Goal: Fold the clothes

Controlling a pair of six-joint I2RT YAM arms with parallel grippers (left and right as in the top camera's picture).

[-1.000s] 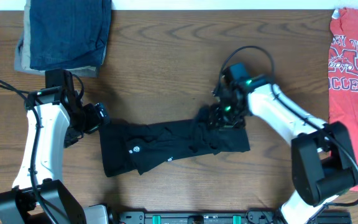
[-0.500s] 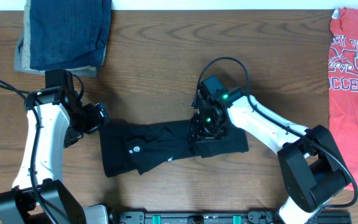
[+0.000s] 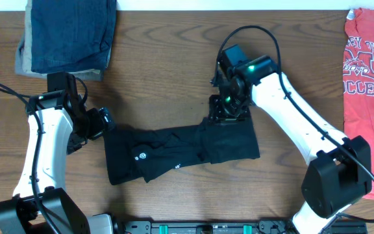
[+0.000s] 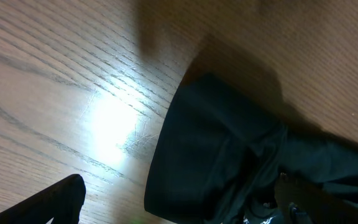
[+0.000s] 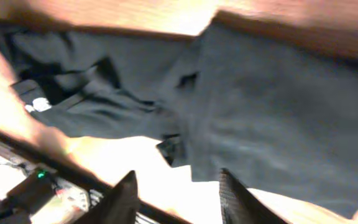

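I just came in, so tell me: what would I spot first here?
A crumpled black soft-fabric shirt lies stretched across the middle of the brown wooden table, with the right gripper hovering over its right end. A red printed T-shirt lies at the far right edge.

From above, the right pincer hides its own fingertips and the edge of the black shirt beneath it. Its wrist view is blurred, smearing the folds ahead of it. The logo is too small to read. The red T-shirt, far to its right, and the denim stack, beyond the left pincer, are cut off.
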